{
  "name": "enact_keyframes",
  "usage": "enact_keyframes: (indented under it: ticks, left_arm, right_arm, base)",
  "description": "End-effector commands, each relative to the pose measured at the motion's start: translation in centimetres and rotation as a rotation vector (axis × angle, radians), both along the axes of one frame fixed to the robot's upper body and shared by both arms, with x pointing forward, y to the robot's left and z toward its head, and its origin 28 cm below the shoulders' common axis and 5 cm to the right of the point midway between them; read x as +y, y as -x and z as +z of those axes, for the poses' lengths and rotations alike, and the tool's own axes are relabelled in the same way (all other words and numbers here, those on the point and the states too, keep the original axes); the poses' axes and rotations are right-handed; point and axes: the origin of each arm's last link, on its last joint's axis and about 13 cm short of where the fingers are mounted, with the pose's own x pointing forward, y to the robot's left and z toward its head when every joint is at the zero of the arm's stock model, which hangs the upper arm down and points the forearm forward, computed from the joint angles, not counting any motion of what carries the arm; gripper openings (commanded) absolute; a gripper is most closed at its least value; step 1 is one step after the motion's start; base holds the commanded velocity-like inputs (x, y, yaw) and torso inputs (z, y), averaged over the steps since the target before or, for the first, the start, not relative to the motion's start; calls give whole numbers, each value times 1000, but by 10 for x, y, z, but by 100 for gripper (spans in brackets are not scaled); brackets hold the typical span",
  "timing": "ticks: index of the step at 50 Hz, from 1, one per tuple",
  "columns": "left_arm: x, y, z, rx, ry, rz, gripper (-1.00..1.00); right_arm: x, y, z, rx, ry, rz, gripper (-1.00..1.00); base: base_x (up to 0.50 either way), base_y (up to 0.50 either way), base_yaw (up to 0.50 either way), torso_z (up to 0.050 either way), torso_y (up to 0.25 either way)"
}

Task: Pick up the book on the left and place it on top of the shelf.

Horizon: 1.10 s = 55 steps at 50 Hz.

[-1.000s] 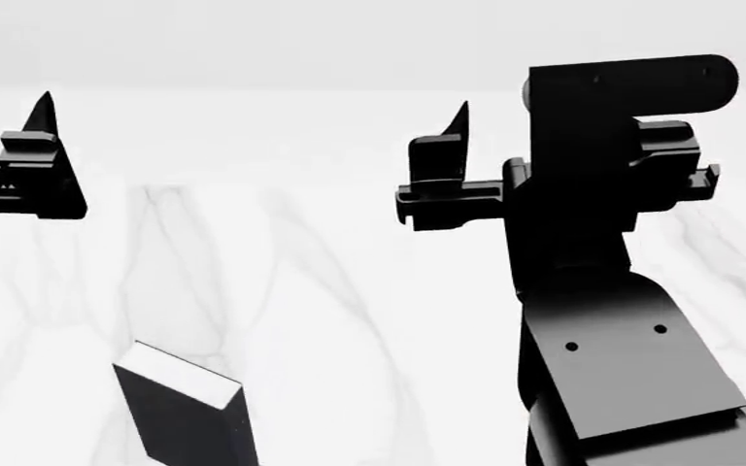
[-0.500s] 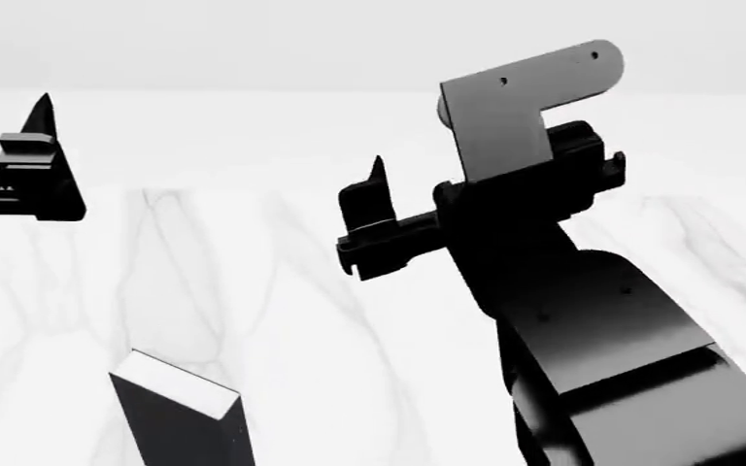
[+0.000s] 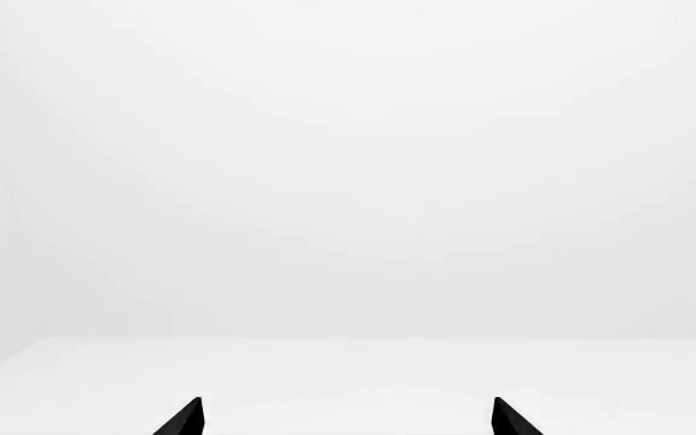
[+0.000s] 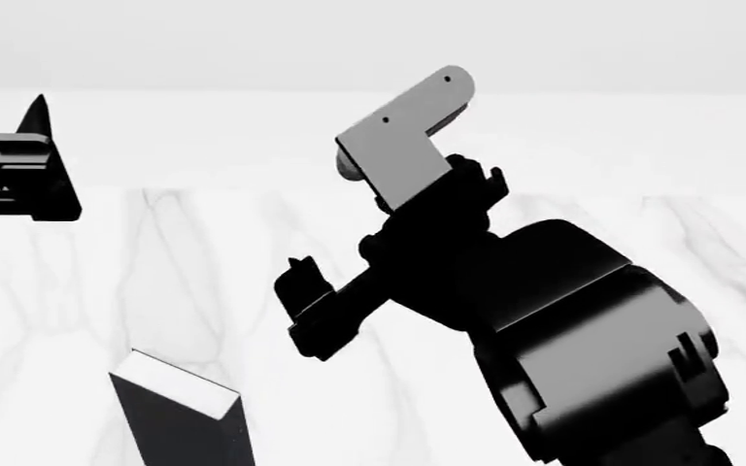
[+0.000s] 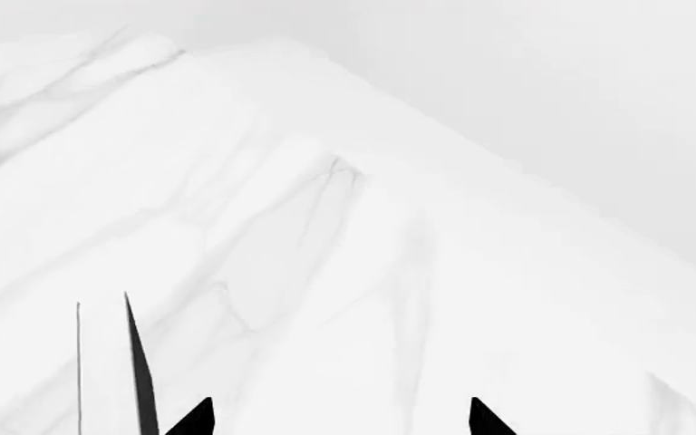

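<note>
Left gripper (image 4: 16, 180): seen at nine o'clock in the head view, raised above the white marble table (image 4: 218, 272), one black pointed finger aimed upward; its own wrist camera shows two dark fingertips (image 3: 185, 419) spread well apart with nothing between them, facing blank pale background.

Book (image 4: 182, 413): at seven o'clock in the head view, a small black volume with a strip of white page edges showing along its upper side, resting on the marble and cut off by the frame's lower edge; neither arm touches it.

Right gripper (image 4: 311, 311): near the centre of the head view, tilted downward toward seven o'clock, just up and right of the book but apart from it; its bulky black arm fills the four o'clock area, a grey bracket jutting toward twelve. Its wrist camera shows two fingertips (image 5: 193, 419) parted over veined marble, empty, with a thin dark edge beside one tip that cannot be identified.
</note>
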Motion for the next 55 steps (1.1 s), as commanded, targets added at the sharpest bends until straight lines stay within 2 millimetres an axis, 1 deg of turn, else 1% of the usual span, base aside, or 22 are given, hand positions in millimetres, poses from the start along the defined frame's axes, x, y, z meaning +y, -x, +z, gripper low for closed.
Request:
enact_keyframes:
  ticks: [1, 5, 13, 16, 22, 36, 46, 54, 55]
  left_arm:
    - [2, 0, 0, 1, 2, 5, 100]
    - [2, 0, 0, 2, 4, 7, 100]
    - [2, 0, 0, 1, 3, 8, 100]
    - [2, 0, 0, 2, 3, 9, 100]
    - [2, -1, 0, 1, 4, 10, 100]
    - [3, 0, -1, 3, 3, 12, 100]
    - [3, 0, -2, 5, 4, 12, 100]
    - [4, 0, -3, 6, 5, 15, 100]
    - [4, 0, -3, 6, 5, 15, 100]
  right_arm:
    - [5, 2, -8, 83, 54, 111, 100]
    - [8, 8, -13, 106, 55, 154, 100]
    - [14, 19, -15, 145, 39, 247, 100]
    - [16, 24, -17, 149, 37, 271, 100]
    - [21, 27, -18, 149, 26, 283, 100]
    - [28, 22, -30, 170, 20, 272, 100]
    - [36, 16, -43, 184, 22, 261, 100]
    - [40, 9, -51, 192, 25, 255, 100]
    - [41, 6, -55, 198, 32, 252, 100]
  base:
    - [0, 0, 0, 0, 0]
    - [0, 0, 0, 0, 0]
    - [0, 0, 0, 0, 0]
    - [0, 0, 0, 0, 0]
    - [0, 0, 0, 0, 0]
    - [0, 0, 0, 0, 0]
    - [0, 0, 0, 0, 0]
    - [0, 0, 0, 0, 0]
    - [0, 0, 0, 0, 0]
